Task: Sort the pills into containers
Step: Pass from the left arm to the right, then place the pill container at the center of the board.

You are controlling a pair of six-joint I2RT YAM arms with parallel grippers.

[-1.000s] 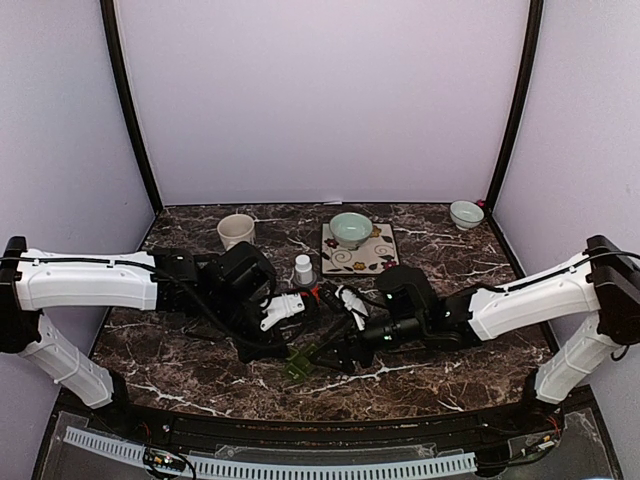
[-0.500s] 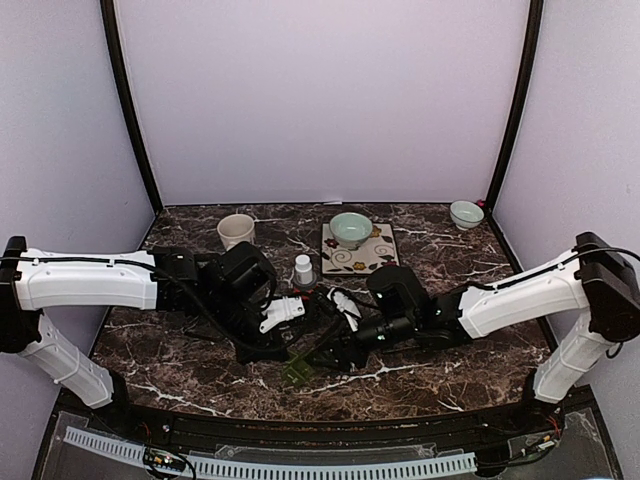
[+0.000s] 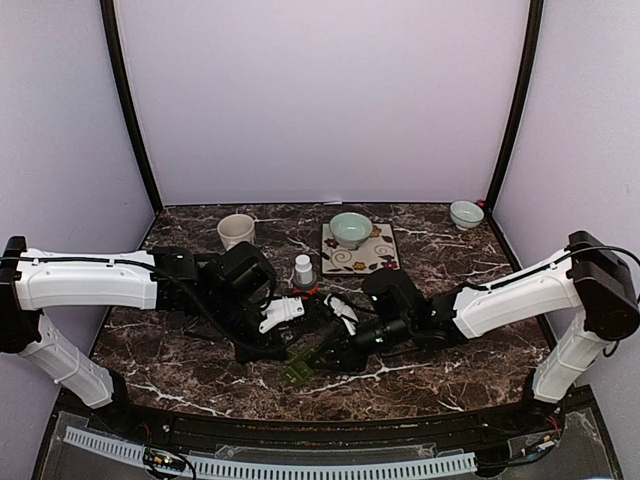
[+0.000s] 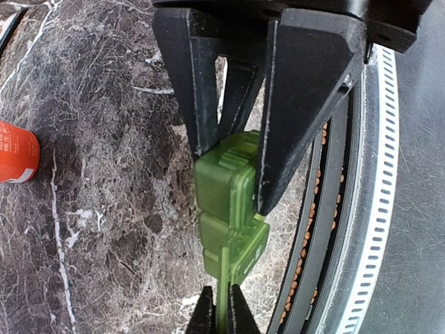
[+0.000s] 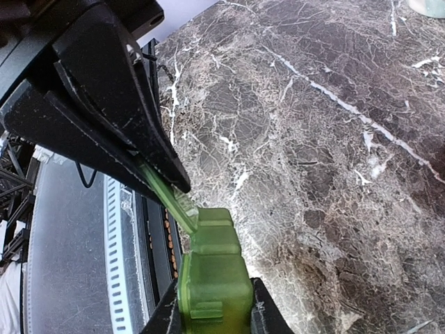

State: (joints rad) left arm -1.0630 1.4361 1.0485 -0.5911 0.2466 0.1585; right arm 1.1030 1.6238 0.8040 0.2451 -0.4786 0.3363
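Note:
The containers (image 3: 297, 369) are a small green pill-box strip near the table's front edge. My left gripper (image 4: 219, 309) is shut on one thin raised lid flap (image 5: 165, 196) of the strip. My right gripper (image 5: 212, 314) comes in from the opposite side. Its two fingers (image 5: 167, 316) press against both sides of the end compartment (image 5: 212, 278). In the left wrist view the strip (image 4: 222, 184) sits between the right gripper's big black fingers (image 4: 306, 104). In the top view both grippers, left (image 3: 288, 354) and right (image 3: 318, 356), meet at the strip. No pills show in any view.
A white-capped bottle (image 3: 303, 268) stands behind the grippers, and its lower part is orange-red. A beige mug (image 3: 236, 230), a pale green bowl (image 3: 350, 228) on a patterned tile (image 3: 378, 256) and a small bowl (image 3: 466, 213) stand at the back. The front rail (image 4: 379, 209) runs beside the strip.
My right arm has slid left toward the strip and its jaws have closed in onto the end compartment. The left gripper has kept its hold on the lid flap.

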